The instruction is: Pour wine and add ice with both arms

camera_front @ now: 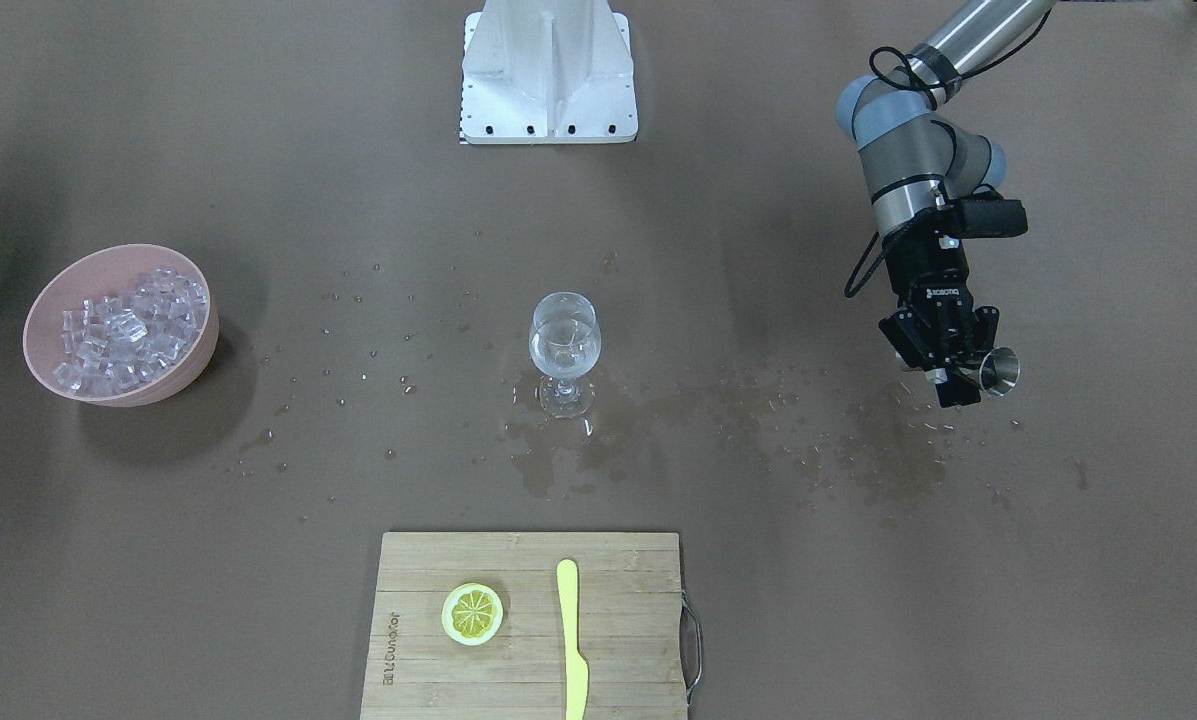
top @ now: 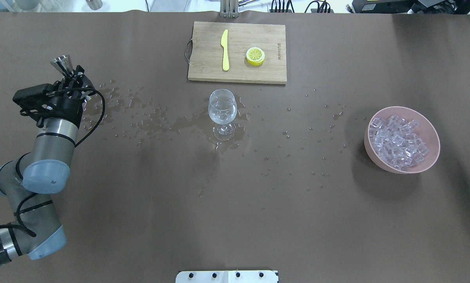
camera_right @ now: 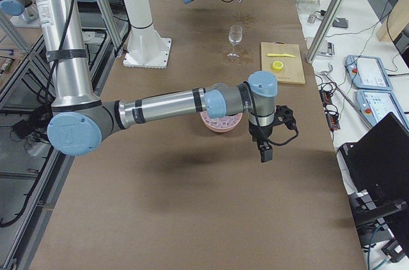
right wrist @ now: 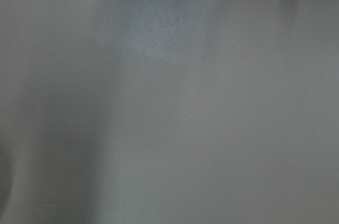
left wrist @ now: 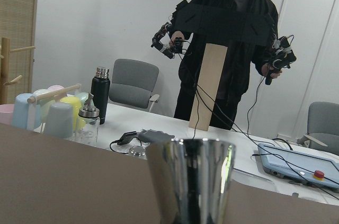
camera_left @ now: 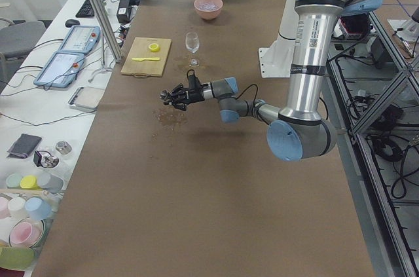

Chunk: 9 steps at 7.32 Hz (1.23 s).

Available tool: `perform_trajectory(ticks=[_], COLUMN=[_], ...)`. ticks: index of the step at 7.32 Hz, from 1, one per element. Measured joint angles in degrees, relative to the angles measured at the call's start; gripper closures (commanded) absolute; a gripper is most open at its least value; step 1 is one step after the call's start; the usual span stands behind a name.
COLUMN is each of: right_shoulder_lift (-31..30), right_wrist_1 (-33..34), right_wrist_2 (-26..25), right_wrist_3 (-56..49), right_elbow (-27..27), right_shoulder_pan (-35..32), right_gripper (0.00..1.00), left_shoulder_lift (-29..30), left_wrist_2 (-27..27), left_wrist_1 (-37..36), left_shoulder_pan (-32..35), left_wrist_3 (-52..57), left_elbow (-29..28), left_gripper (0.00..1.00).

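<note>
Clamping steel jigger (camera_front: 1001, 372), left fingers (camera_front: 961, 388)

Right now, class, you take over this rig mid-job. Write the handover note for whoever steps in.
Left gripper: jaws shut on the jigger, held above the table, well aside from the glass.
Right gripper: hangs over bare table near the bowl; open or shut, cannot tell.
Ice: piled in the bowl.
Still to come: the pour; the glass holds clear liquid.
Left: ice into the glass.
</note>
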<state>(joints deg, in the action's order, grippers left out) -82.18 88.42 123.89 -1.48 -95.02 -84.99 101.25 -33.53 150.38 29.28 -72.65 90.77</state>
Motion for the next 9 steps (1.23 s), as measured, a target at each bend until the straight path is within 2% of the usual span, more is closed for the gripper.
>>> perform_trajectory(ticks=[3,5,7,9], right_shoulder_lift=[-0.13,-0.17,-0.17,-0.18], right_wrist_1=[0.00,0.04,0.01,0.00], right_wrist_2=[1.62,2.29,3.05,3.18], right_wrist_3=[0.14,1.22,2.95,3.28], right_elbow=[0.03,0.33,0.39,0.49], right_shoulder_pan=[0.00,0.05,0.05,0.03], right_gripper=[0.00,0.00,0.00,0.00], left_shoulder_lift=[4.19,6.30,7.16,8.16], left_wrist_2=[0.67,-1.86,-8.60,-18.06], left_wrist_1=[7.42,13.03,17.75,23.79], left_shoulder_pan=[-3.64,-6.71,-7.86,-8.12], left_wrist_3=[12.12,20.02,22.55,24.93], left_elbow=[0.00,-0.13,-0.08,0.01], left_gripper=[1.00,1.00,1.00,1.00])
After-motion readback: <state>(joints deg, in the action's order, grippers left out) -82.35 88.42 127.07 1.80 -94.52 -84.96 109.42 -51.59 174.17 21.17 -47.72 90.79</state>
